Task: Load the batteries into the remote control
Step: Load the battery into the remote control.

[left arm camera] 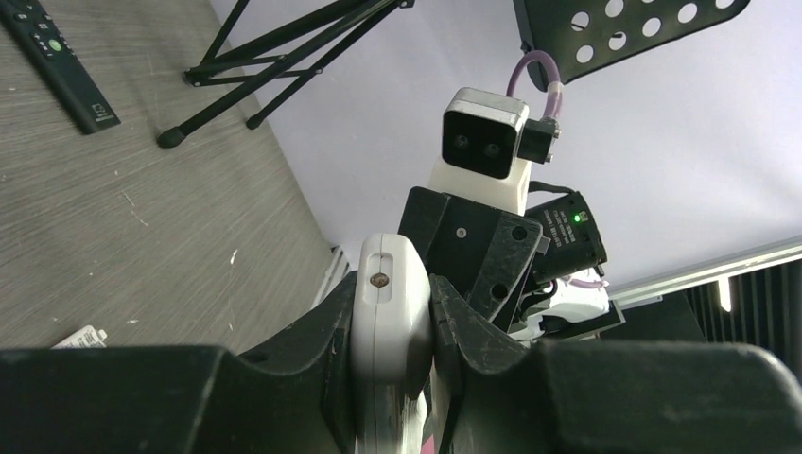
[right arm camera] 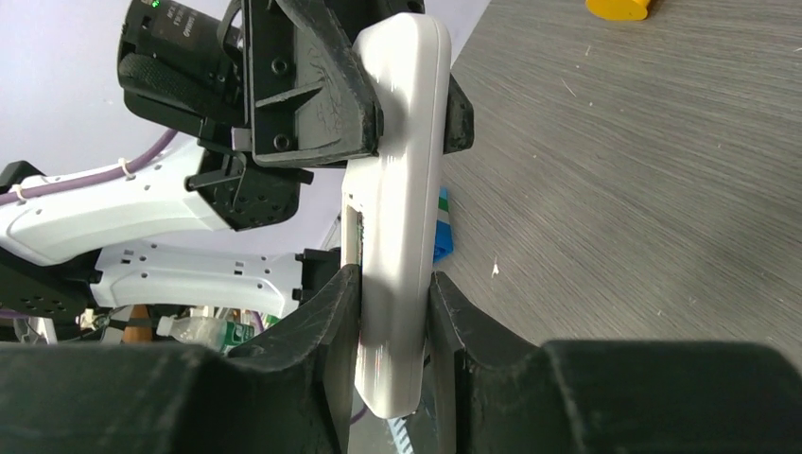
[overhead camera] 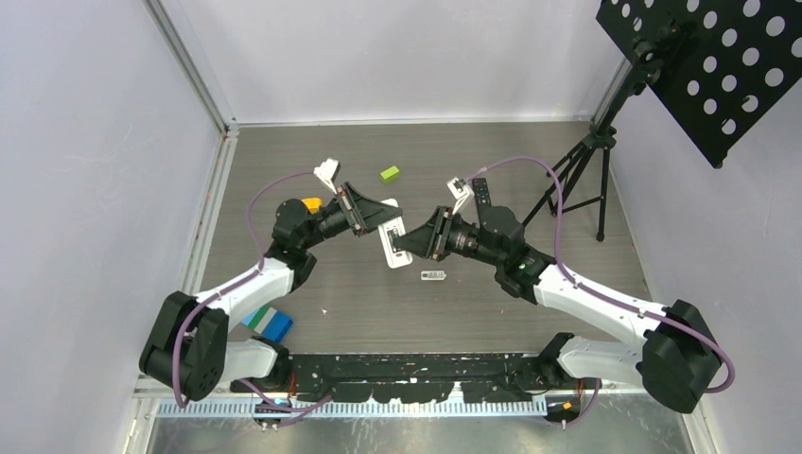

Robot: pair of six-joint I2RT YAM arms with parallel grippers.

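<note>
White remote [overhead camera: 390, 236]: held off table, mid-workspace. Left gripper [left arm camera: 392, 317] clamped one end; right gripper [right arm camera: 392, 293] pinched other end. Batteries: not discernible. Step, judged: steadying remote. Next: release right gripper, keep working at compartment.

Pale lilac walls [overhead camera: 95, 142] enclose a grey wood-grain tabletop [overhead camera: 378, 312] — black tripod [overhead camera: 596, 142], perforated panel [overhead camera: 695, 71] at right.

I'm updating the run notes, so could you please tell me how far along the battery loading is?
Done: the white remote is up off the table. In hand: the left gripper and right gripper clamp its opposite ends. Left: seating the cells; neither gripper holds a battery, and I can't see any inside the remote. A small pale item lies on the table below.
</note>
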